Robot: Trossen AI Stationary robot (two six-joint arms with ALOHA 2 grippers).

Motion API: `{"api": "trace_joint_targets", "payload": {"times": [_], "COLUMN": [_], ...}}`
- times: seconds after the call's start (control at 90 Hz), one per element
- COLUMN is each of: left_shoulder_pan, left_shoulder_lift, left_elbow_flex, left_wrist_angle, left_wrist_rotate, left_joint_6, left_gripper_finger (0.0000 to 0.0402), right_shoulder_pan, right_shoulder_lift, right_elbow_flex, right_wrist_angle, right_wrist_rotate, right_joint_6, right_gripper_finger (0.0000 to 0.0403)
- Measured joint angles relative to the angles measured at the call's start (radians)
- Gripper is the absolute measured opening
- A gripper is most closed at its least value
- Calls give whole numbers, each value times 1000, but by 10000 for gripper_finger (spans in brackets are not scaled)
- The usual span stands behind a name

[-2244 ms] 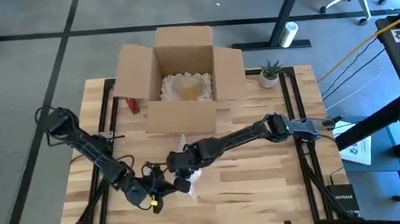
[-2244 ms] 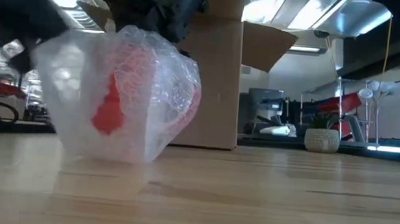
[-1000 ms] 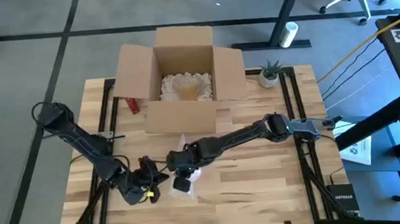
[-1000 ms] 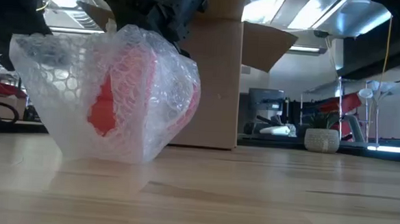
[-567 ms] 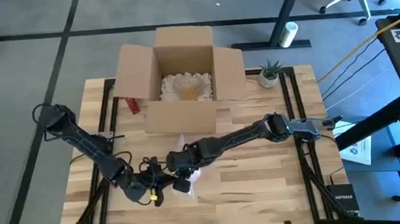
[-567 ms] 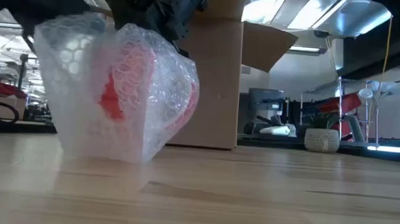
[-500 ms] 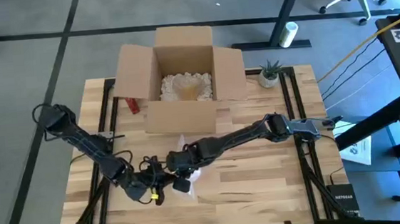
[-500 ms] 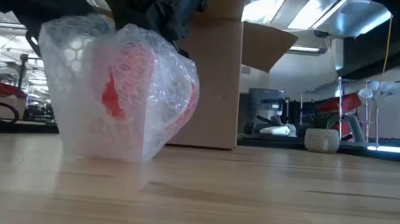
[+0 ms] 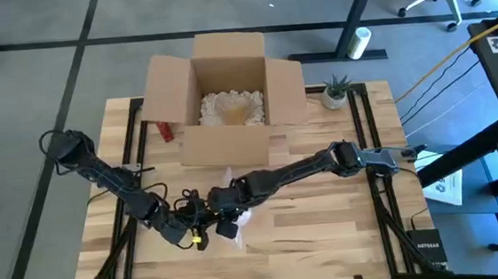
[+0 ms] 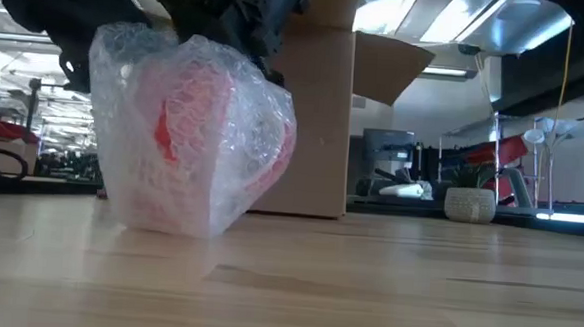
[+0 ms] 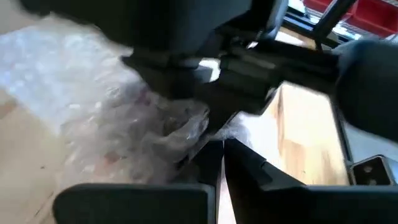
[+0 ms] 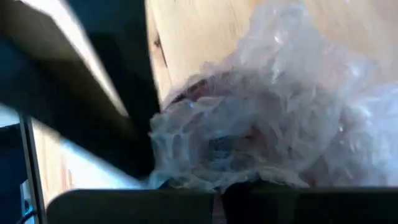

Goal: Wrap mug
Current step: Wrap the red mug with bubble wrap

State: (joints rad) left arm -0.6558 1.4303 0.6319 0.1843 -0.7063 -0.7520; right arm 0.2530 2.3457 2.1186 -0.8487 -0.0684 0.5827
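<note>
Tucking the loose bubble wrap (image 10: 189, 128) snug around the red mug (image 10: 169, 127) is the step, with the bundle resting on the table (image 9: 326, 218) directly under the right gripper (image 9: 225, 214), which pins it from above. The left gripper (image 9: 199, 225), just beside it, has its fingers nearly together, apparently pinching the film's edge. It should pull that flap tight across while the right one holds firm, so the wrap cannot spring open.

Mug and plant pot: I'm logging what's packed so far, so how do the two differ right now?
The mug is red and covered in bubble wrap; the plant pot is pale and bare. The mug sits mid-table toward the near edge, with the left end effector and right end effector at it; the plant pot stands untouched at the far right corner. Both rest on the wooden table.
</note>
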Motion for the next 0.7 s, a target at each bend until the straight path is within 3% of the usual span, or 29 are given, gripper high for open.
{"api": "trace_joint_targets", "payload": {"times": [0.467, 0.7], "left_shoulder_pan": [46, 61], "left_shoulder_lift": [-1, -1], "left_elbow_flex": [0, 0], "left_wrist_angle": [-15, -15], "left_wrist_rotate": [4, 19], "left_joint_6": [12, 22], "left_gripper_finger": [0, 0], "right_shoulder_pan": [38, 56], "right_shoulder_lift": [-6, -17], "right_elbow_flex": [198, 238], "right_wrist_angle": [-231, -311], "right_wrist_rotate": [174, 199], "right_joint_6": [-15, -9], "right_gripper_finger": [0, 0]}}
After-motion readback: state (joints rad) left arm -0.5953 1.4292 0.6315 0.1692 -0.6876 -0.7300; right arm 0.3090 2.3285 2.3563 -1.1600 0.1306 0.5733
